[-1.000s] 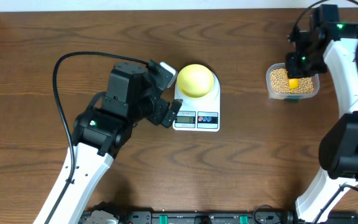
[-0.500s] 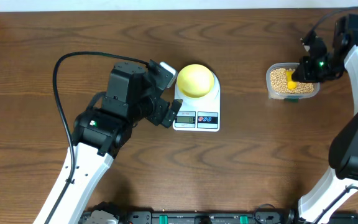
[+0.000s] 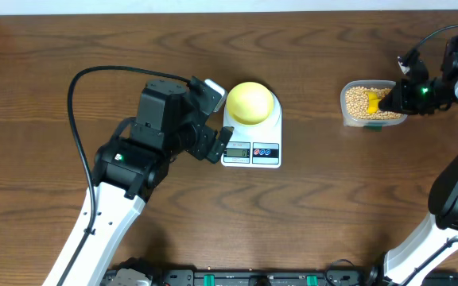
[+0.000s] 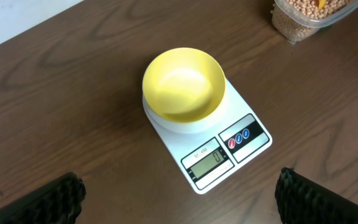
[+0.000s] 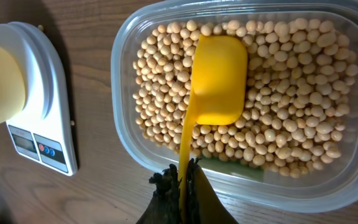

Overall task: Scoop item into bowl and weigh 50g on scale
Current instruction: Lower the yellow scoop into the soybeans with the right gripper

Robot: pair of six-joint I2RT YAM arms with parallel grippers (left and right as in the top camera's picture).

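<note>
The tan beans fill a clear plastic tub at the table's right. My right gripper is shut on the handle of a yellow scoop, whose head lies face down on the beans; it shows in the overhead view too. The pale yellow-green bowl stands empty on the white scale, also seen in the left wrist view as bowl and scale. My left gripper is open and empty, just left of the scale's front.
The left arm's body lies beside the scale's left edge. A black cable loops over the table at the left. The table's far edge runs along the top.
My right arm has swung out to the right and tilted, dragging the scoop across the beans in the tub. The left arm, bowl and scale have not moved.
</note>
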